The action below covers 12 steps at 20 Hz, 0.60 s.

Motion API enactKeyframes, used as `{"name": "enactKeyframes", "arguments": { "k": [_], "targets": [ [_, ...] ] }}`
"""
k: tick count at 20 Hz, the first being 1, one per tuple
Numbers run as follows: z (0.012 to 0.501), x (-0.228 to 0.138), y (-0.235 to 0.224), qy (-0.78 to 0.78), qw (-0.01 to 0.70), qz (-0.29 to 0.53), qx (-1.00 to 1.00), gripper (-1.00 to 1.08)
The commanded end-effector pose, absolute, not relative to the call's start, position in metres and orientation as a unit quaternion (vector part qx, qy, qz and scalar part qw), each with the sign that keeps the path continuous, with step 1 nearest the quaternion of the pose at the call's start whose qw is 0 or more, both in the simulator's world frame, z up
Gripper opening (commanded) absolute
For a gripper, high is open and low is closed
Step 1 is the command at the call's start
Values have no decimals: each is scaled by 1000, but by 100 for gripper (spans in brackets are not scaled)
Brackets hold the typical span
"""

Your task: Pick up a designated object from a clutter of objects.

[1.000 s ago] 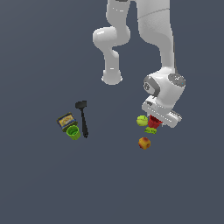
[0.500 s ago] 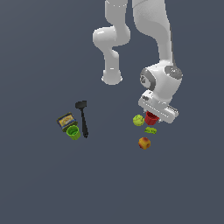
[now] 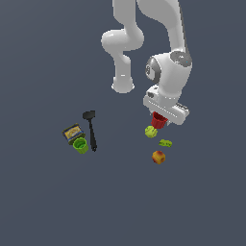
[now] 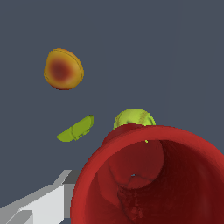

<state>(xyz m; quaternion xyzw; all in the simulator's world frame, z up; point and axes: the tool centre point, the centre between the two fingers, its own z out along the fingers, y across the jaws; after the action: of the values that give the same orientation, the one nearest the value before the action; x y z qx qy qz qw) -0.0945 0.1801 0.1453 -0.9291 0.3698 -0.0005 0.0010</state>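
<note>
The gripper (image 3: 160, 118) appears clamped on the red cup (image 3: 159, 120), which sits directly beneath the wrist, mouth toward the camera, axis roughly along the fingers. The yellow-green ball (image 3: 151, 131) lies just below it.

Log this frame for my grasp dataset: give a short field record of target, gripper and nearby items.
target: red cup, at the gripper
gripper state: jaws closed on the cup
nearest item: yellow-green ball, just below the cup in the exterior view
other nearby: small green piece, red-yellow fruit
far group: green cup, black hammer, blue-yellow box
</note>
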Motion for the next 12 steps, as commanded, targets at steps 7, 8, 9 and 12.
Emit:
{"name": "enactKeyframes", "arguments": {
  "k": [7, 8, 9, 12],
  "targets": [
    [209, -107, 130, 370, 3, 0, -929, -100],
    [217, -108, 124, 370, 3, 1, -929, -100],
    [225, -110, 117, 370, 4, 1, -929, -100],
    [252, -115, 97, 370, 4, 1, -929, -100]
  ]
}}
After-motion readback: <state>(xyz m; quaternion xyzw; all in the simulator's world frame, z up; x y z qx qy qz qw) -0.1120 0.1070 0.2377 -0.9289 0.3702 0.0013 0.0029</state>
